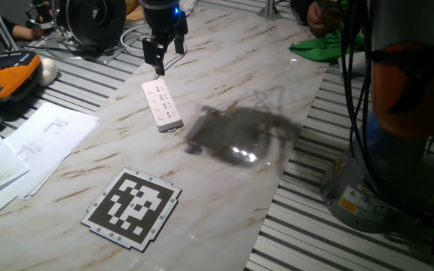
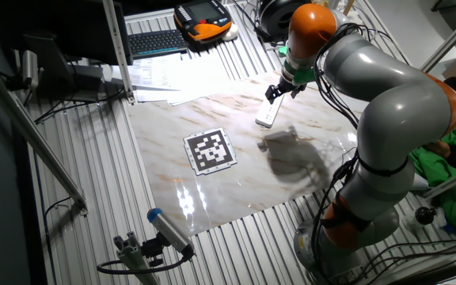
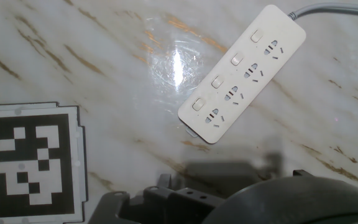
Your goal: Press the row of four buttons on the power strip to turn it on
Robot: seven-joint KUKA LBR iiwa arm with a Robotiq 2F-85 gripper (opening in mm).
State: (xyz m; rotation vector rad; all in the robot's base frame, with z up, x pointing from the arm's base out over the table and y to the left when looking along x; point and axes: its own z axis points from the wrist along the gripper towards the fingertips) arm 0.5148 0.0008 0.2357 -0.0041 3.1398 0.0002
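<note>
Hovering over the upper middle of one fixed view, my gripper (image 1: 159,66) hangs high above the table, and from that side I can see two dark fingers pointing down with what looks like a gap between them, so I read them as parted and holding nothing. From the other fixed view my gripper (image 2: 274,93) sits in the upper right part of the frame, at the end of my grey and orange arm (image 2: 370,87), well above the tabletop; no fingertip touches the strip. The strip lies flat on the marble tabletop (image 1: 224,181), slanted, in the upper left quarter of one fixed view. My hand view shows the power strip (image 3: 244,73) running diagonally through the upper right of the frame, its grey cable (image 3: 340,7) leaving at the top right corner. Along its upper-left edge sits the row of four buttons (image 3: 226,70), small white squares in a line, with the dark socket holes beside them toward the lower right. A black-and-white marker card (image 1: 132,208) lies on the marble in the lower left of one fixed view, well apart from the strip, and sheets of paper (image 1: 29,147) lie at the left edge.
</note>
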